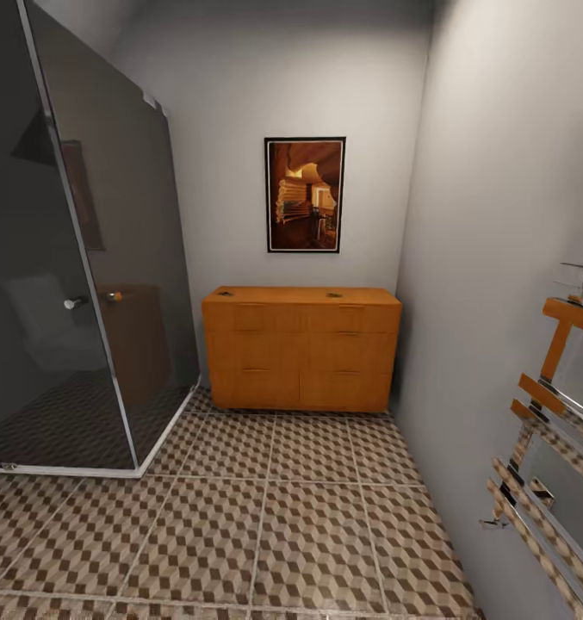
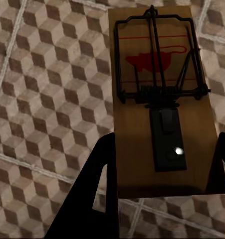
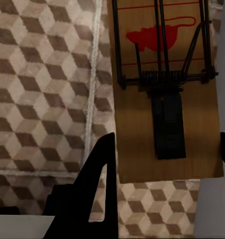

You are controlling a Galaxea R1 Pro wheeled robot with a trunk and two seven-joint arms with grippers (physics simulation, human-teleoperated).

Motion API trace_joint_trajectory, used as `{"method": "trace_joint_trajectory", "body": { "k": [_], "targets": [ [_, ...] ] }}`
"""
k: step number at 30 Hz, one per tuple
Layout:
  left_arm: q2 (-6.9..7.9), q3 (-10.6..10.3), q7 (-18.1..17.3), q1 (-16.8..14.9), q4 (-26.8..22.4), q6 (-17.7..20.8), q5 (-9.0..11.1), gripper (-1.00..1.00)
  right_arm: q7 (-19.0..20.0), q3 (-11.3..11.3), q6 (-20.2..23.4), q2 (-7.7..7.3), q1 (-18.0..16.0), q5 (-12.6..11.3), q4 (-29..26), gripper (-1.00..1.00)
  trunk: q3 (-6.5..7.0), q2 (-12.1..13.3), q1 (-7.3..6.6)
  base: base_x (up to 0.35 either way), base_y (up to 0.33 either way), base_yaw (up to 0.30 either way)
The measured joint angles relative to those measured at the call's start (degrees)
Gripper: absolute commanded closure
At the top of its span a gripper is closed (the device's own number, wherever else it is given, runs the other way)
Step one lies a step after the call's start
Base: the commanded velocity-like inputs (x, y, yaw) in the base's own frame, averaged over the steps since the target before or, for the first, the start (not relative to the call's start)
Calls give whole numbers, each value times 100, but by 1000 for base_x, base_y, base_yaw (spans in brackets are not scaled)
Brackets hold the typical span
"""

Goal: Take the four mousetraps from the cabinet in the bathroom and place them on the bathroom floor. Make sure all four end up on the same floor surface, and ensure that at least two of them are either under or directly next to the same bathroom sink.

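Note:
The orange-brown cabinet (image 1: 300, 353) stands against the far wall, drawers shut. Two small flat items (image 1: 226, 294) (image 1: 334, 294) lie on its top, too small to identify. In the left wrist view a wooden mousetrap (image 2: 142, 129) with a red mouse print and dark wire sits between the dark fingers of my left gripper (image 2: 164, 164), above the cube-patterned bathroom floor (image 2: 42, 99). In the right wrist view a second mousetrap (image 3: 137, 114) is held the same way by my right gripper (image 3: 167, 159) over the floor (image 3: 42, 74). The sink is out of view.
A dark glass shower enclosure (image 1: 84, 284) fills the left side. A chrome towel rail (image 1: 549, 482) juts from the right wall. Open tiled floor (image 1: 308, 534) stretches from here to the cabinet. A framed picture (image 1: 305, 195) hangs above it.

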Motion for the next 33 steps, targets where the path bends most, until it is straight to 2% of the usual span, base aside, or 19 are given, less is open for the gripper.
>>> {"method": "trace_joint_trajectory", "body": {
  "k": [2,4,7,10,13,20,33],
  "targets": [
    [29,0,0,7,0,-1,77,100,1,0,-5,7,18,0,1,100,0,0,0,-344,0,170],
    [82,0,-1,14,0,-2,264,100,0,0,-9,13,90,0,2,100,0,0,-2,-154,0,260],
    [93,-2,-8,27,0,-8,344,100,-3,1,-10,14,107,0,2,100,0,0,-3,-52,0,278],
    [98,-1,-10,90,0,-12,363,100,-4,1,-10,13,111,0,2,100,0,0,-4,-15,0,284],
    [99,3,-10,281,0,-78,368,100,-4,1,-10,9,112,0,2,100,0,0,-4,-5,0,286],
    [71,-1,-7,480,-7,-730,375,100,-6,0,-10,2,113,0,2,100,0,0,-4,-1,0,287],
    [47,-2,0,489,-8,-779,361,100,-10,-2,-10,-1,113,0,2,100,0,0,-4,0,0,285]
  ]
}}
